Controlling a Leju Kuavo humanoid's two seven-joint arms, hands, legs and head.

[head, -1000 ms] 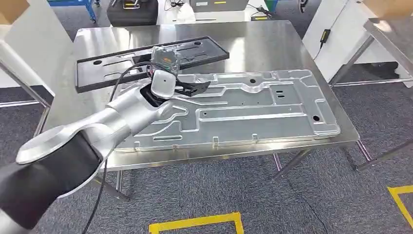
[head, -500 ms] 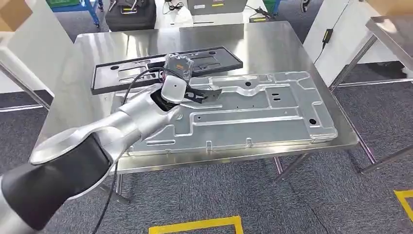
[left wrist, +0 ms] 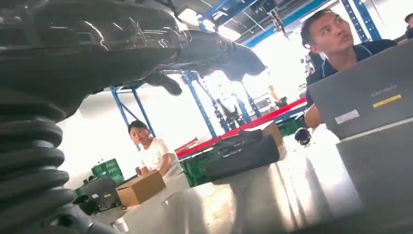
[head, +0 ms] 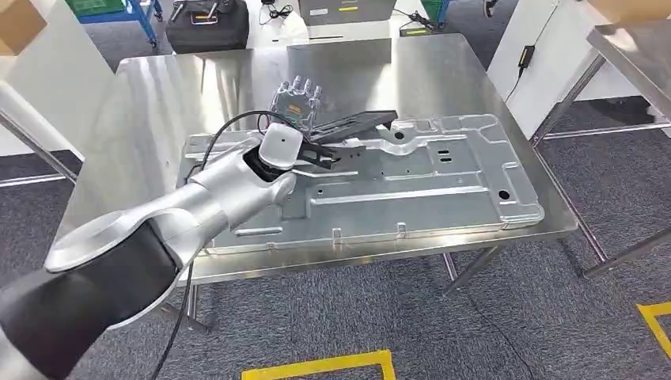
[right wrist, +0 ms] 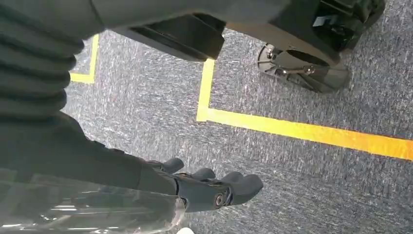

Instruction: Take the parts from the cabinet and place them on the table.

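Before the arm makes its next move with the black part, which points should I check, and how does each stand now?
1. Left hand grip on the black part: cannot tell, the contact is hidden.
2. Black part lying flat on the table: not ok, it looks tilted above the silver panel.
3. Silver panel fully on the table: ok, though close to the front edge.
4. Right hand free: ok, it holds nothing and hangs over the carpet.

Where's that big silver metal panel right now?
In the head view, the silver metal panel lies flat on the steel table, along its near edge. The robot's left hand is over its far left part, next to a black part.
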